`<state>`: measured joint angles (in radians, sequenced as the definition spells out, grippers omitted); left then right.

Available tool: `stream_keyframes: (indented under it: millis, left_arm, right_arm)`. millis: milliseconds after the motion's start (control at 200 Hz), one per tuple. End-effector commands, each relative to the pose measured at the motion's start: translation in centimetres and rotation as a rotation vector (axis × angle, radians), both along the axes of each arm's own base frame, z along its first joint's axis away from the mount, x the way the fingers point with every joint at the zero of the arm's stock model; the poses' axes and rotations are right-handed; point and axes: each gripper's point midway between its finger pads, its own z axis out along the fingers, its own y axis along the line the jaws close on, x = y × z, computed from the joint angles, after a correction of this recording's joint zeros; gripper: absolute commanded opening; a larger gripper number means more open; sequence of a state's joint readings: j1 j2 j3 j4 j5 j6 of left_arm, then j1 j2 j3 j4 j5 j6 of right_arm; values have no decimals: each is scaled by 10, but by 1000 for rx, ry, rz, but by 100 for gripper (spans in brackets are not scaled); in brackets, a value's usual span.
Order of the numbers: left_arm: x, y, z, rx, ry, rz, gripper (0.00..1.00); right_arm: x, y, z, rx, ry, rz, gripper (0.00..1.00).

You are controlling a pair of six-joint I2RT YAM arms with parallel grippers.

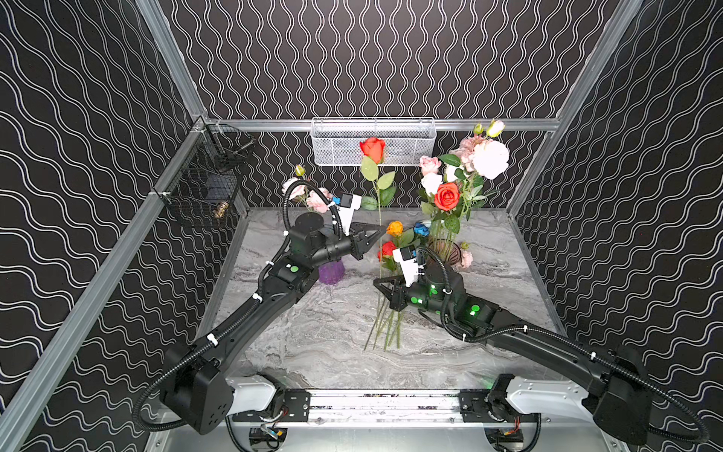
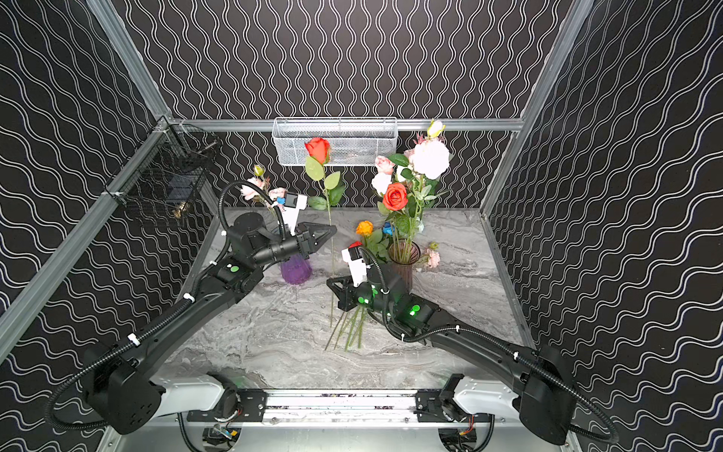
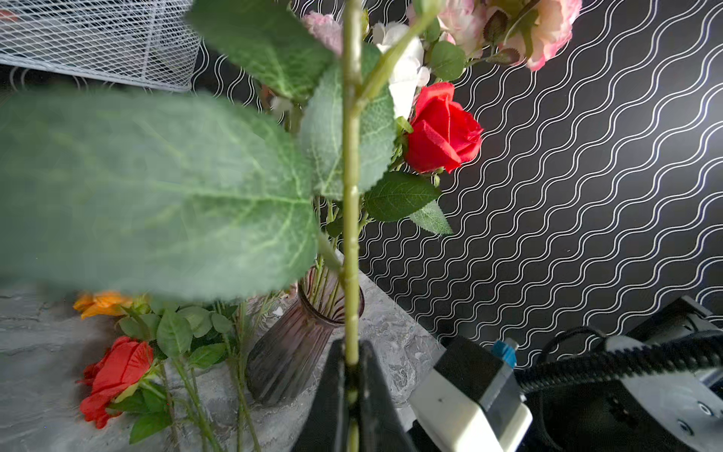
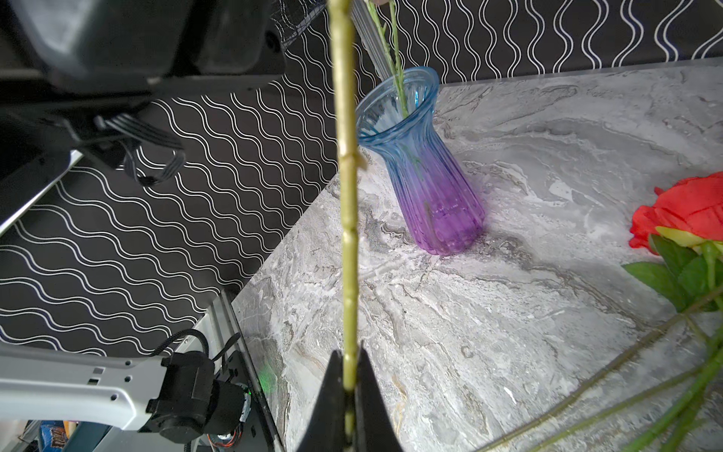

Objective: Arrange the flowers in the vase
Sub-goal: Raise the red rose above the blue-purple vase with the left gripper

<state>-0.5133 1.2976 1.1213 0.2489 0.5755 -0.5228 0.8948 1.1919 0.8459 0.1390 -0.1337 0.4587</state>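
Flowers (image 1: 489,158): in both top views most already stand in the smoky vase (image 1: 450,252). Some pink ones are in the blue-purple vase (image 1: 331,272), and a handful lie loose on the table (image 1: 313,332) beside the smoky vase.
Red rose (image 1: 372,148): upright in mid-air between the two vases. You've got it pinched twice, left gripper (image 1: 380,231) higher up, right gripper (image 1: 377,282) lower down.
Left wrist: left gripper (image 3: 352,352) is clamped on the stem (image 3: 351,195), big leaves (image 3: 156,188) just above, smoky vase behind.
Right wrist: right gripper (image 4: 350,360) is clenched on bare stem, blue-purple vase (image 4: 422,168) beyond.
Handling: light but top-heavy, I'd say. The stem looks stiffish yet thin and likely to swivel in a pinch. Take it on bare stem below the leaves, never by the soft bloom.
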Motion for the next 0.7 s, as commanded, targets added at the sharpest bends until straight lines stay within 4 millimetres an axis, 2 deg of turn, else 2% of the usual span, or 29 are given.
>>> stream_keyframes:
  millis: [0,25,80,150,275,380,521,696]
  left_arm:
    - [1,5,21,-42,-58,32,0]
    - [1,6,25,-47,-62,38,0]
    - [2,8,33,-36,-84,54,0]
    - [10,20,47,24,-128,150,0]
    - [23,58,91,110,-272,397,0]
    - [35,91,127,197,-386,604,0]
    - [50,115,150,265,-497,776,0]
    - [68,133,161,327,-565,888,0]
  right_arm:
    - [-2,0,11,22,-33,10,13]
    - [-2,-1,12,23,-38,7,19]
    - [-2,-4,12,16,-42,-3,45]
    - [1,-11,11,6,-53,-39,52]
    - [5,-26,7,-4,-66,-109,56]
    - [7,-30,5,-10,-71,-131,56]
    - [6,-29,5,-6,-69,-122,56]
    - [5,-27,2,-9,-59,-114,56]
